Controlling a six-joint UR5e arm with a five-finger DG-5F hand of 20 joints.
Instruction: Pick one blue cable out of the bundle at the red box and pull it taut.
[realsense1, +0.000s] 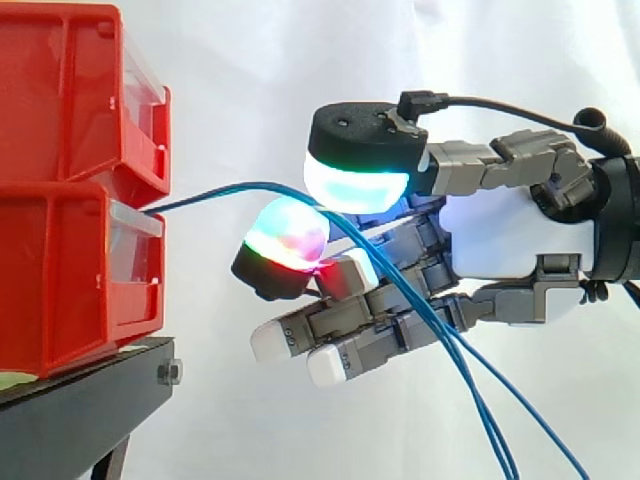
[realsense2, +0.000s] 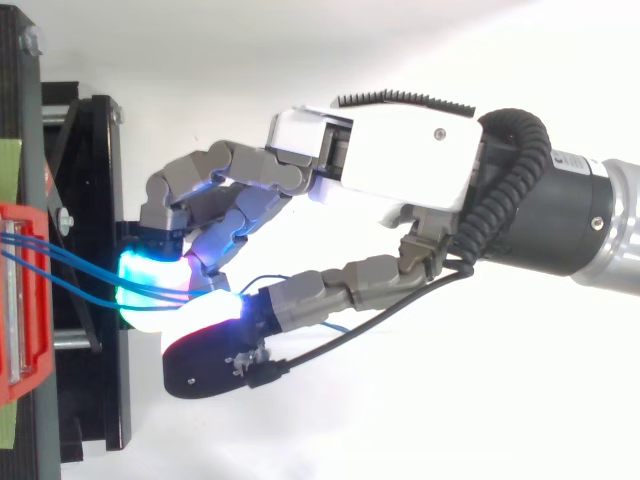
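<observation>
The blue cables (realsense1: 205, 191) leave the front of the lower red bin (realsense1: 60, 280) and arc away from it to the hand (realsense1: 500, 235), which sits just off the bin's open face. There the thumb and one finger close their glowing pads (realsense1: 355, 180) on the strands. The other fingers lie loosely extended beneath, holding nothing. Past the pinch, on the side away from the bin, the strands hang slack. They look thin, light, limp and fairly slick, so a soft pinch would likely let them slide. More than one strand appears caught. The better hold is probably a single strand, near the bin, squarely between the pads.
</observation>
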